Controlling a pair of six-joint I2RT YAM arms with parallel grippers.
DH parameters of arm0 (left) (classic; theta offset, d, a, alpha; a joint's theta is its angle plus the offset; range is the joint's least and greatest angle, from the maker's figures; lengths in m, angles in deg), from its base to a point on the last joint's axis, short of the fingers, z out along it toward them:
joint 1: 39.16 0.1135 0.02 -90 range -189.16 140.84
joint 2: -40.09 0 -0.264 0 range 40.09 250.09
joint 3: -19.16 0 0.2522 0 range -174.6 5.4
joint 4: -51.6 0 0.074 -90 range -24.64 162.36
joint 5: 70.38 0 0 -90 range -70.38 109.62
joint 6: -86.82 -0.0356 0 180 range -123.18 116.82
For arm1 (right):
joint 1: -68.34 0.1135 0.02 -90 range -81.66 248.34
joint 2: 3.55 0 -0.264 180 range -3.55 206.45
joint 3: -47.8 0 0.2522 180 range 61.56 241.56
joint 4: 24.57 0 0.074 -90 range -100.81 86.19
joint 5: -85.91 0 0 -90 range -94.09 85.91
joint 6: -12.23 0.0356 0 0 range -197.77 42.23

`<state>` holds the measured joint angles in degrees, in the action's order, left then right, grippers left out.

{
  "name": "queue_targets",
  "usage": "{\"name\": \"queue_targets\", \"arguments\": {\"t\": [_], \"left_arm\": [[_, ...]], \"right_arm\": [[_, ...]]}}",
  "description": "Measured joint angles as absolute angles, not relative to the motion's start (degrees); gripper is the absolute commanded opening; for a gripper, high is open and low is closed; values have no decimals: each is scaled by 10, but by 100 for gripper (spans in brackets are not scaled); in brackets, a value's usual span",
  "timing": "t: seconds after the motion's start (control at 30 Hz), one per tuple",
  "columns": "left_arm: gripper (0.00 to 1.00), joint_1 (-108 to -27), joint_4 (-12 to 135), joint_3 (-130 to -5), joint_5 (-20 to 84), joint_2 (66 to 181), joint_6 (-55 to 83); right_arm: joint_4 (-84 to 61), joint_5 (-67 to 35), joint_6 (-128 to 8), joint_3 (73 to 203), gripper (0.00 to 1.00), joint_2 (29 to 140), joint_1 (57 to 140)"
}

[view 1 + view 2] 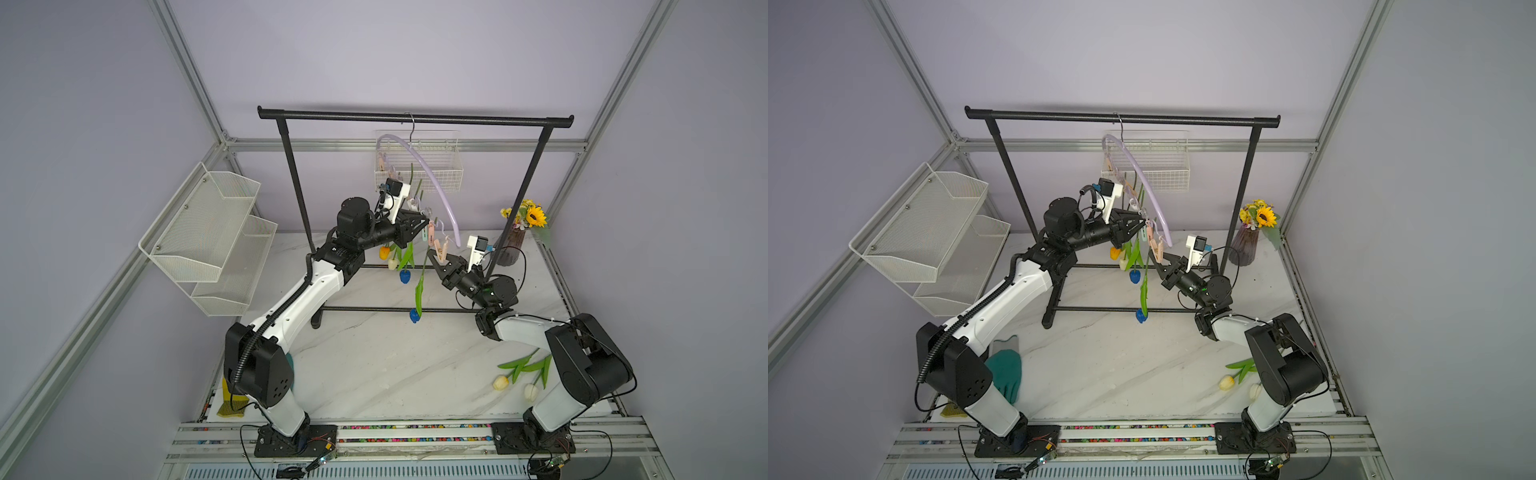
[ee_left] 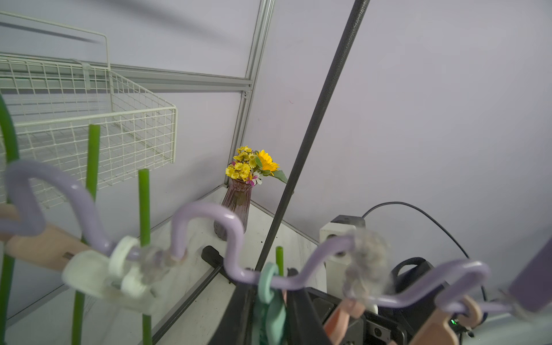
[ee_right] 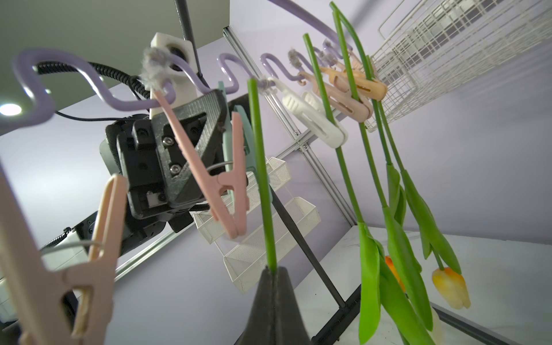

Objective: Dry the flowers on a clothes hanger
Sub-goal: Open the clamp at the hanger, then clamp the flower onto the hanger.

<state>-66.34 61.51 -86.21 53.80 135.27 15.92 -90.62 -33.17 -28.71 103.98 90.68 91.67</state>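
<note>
- Where the white marble-patterned tabletop point(image 1: 374, 365) lies nearest, two cream-white artificial tulips with green stems and leaves point(image 1: 500, 382) lie flat beside the right arm's base. A teal fabric glove point(image 1: 1005, 374) lies by the left arm's base.
- Further in, the right gripper point(image 3: 273, 273) is clenched on the thin green stem of a blue-headed artificial tulip point(image 1: 414, 316). It hangs head down, its stem top just beside a mint-green plastic clothespin point(image 2: 268, 295); whether the pin holds it, I cannot tell.
- Facing it, the left gripper point(image 1: 426, 225) is closed around that clothespin, which hangs from the curved lilac plastic clothes hanger point(image 2: 209, 208).
- That hanger hangs tilted by its thin metal hook from the top bar of a black metal garment rack point(image 1: 478, 120). Its wavy lower rail carries pink, cream and mint pins.
- Four tulips are clipped there head down: a yellow tulip, an orange tulip, a cream tulip point(image 1: 392, 263) and a second blue tulip point(image 1: 405, 276).
- Behind, a white wire basket point(image 1: 440, 174) sits on the back wall, and a dark ribbed glass vase of sunflowers point(image 1: 513, 249) stands in the far right corner.
</note>
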Motion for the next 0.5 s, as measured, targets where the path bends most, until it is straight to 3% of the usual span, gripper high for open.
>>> {"name": "queue_targets", "arguments": {"t": [0.5], "left_arm": [[0,-663,577,-862,526,1362,183]], "right_arm": [[-950,-307,-237,1042,0,951,925]]}}
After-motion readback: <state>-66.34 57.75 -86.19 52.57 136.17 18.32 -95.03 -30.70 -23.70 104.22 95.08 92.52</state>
